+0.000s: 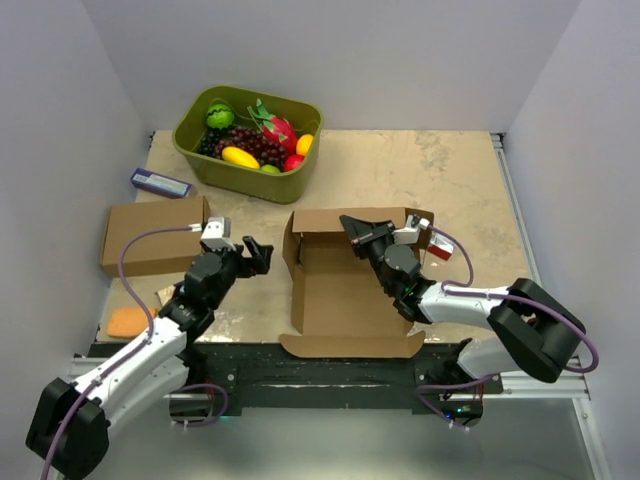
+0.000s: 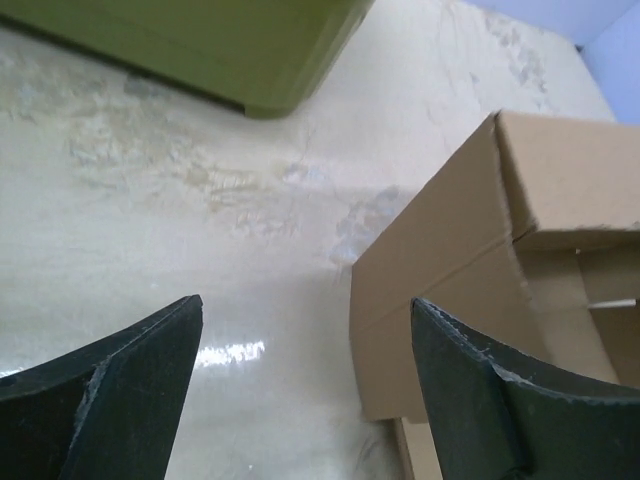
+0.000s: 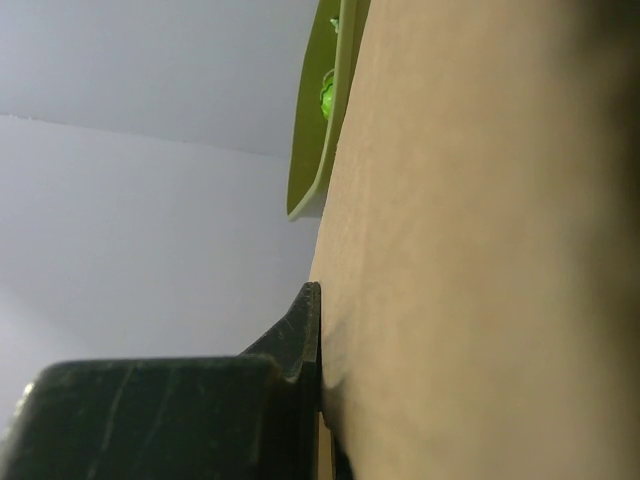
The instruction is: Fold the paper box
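Top external: paper box walls raised; left pincer spread, right pincer pinching it.

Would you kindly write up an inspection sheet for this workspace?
Surface: beige table, worn patches.
Job's things: paper box open at centre, side walls raised, front flap flat over the near edge.
Clutter: second box at left; green tub of fruit at back; blue packet; orange item near the left edge.
Hands: left hand open, beside the paper box, holding nothing; right hand shut on its back wall.
Cables: purple cable looped along each arm.
Surroundings: plain walls on three sides.
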Robot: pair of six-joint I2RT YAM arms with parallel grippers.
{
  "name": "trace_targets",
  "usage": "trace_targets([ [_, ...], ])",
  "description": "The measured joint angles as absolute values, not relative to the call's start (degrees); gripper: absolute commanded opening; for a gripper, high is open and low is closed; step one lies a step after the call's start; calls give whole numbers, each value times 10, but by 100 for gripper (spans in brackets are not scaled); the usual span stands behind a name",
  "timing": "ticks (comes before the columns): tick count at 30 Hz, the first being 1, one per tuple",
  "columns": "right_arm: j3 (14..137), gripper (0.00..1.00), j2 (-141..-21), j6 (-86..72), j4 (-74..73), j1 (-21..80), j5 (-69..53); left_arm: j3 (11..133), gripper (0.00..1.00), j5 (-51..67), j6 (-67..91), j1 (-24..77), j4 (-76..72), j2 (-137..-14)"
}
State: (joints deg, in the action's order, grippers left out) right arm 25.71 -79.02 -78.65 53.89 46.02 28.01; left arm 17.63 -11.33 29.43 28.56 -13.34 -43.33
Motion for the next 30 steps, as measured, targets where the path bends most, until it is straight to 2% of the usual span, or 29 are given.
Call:
trace_targets([
  [3, 257, 0, -791, -787, 540, 460, 276, 151, 80, -84, 294, 286, -164, -458],
  [6, 257, 0, -794, -787, 543, 460, 274, 144, 78, -32, 283, 285, -218, -510],
  [15, 259, 0, -798, -805, 537, 460, 275, 141, 77, 93, 238, 285, -399, -642],
  [30, 289, 0, -754, -850, 414, 453, 275, 132, 77, 137, 186, 291, -540, -726],
])
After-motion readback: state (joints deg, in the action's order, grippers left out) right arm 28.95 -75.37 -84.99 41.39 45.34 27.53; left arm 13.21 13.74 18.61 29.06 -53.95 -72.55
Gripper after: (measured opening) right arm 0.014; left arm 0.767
